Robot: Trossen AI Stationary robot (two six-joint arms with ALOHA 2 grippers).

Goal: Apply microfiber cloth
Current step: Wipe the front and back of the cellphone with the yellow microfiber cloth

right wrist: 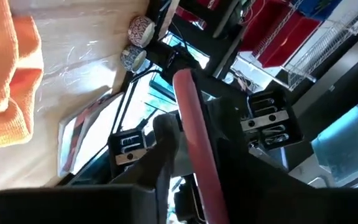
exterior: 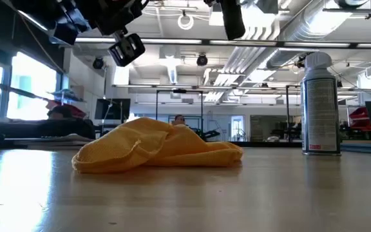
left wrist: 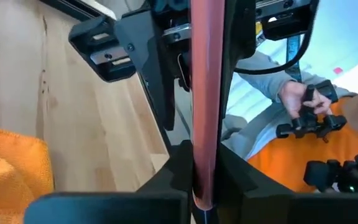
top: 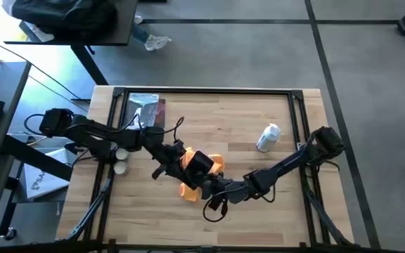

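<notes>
The orange-yellow microfiber cloth [top: 209,167] [exterior: 160,151] lies crumpled on the wooden table near its middle, resting on its folds, and no gripper touches it. Above it, both grippers hold a thin black phone [top: 200,162] with a reddish edge [left wrist: 207,93] [right wrist: 191,118] by opposite ends. My left gripper [top: 187,159] [left wrist: 205,186] reaches in from the table's left. My right gripper [top: 215,184] [right wrist: 199,183] reaches in from the right. Both are shut on the phone. My left gripper pinches the phone's nearer end [left wrist: 205,168] between its two fingers, one on each flat face. It comes roughly level from the table's left, along the phone. The phone is held clear above the cloth. My right gripper pinches the opposite end [right wrist: 202,171] the same way, one finger on each flat face. It comes from the table's right and near side. The phone spans between the two grippers, clear of the table.
A white spray can [top: 268,137] [exterior: 319,106] stands right of centre. A silvery packet [top: 145,109] lies at the far left, with two small round cups [top: 120,160] by the left edge. A black frame rail [top: 202,91] borders the table. A person's hands [left wrist: 303,106] show beyond it.
</notes>
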